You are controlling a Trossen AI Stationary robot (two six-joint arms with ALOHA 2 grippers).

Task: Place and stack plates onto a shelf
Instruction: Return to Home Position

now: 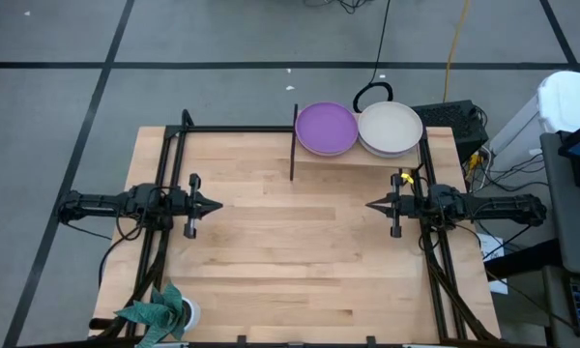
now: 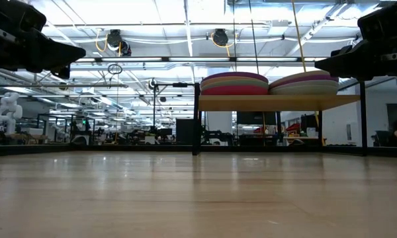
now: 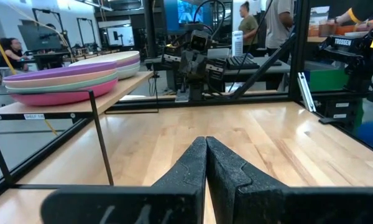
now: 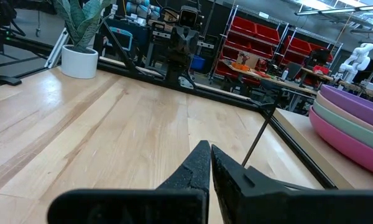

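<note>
Two plate stacks (image 2: pixel 235 84) on the shelf (image 2: pixel 278 102), well apart from closed jaws

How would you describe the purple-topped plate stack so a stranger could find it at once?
Start at the light-wood table and look to the raised shelf at its far edge. Two plate stacks sit side by side there; this stack is the one beside the black upright. Its top plate is purple, while its neighbour is topped beige.
</note>
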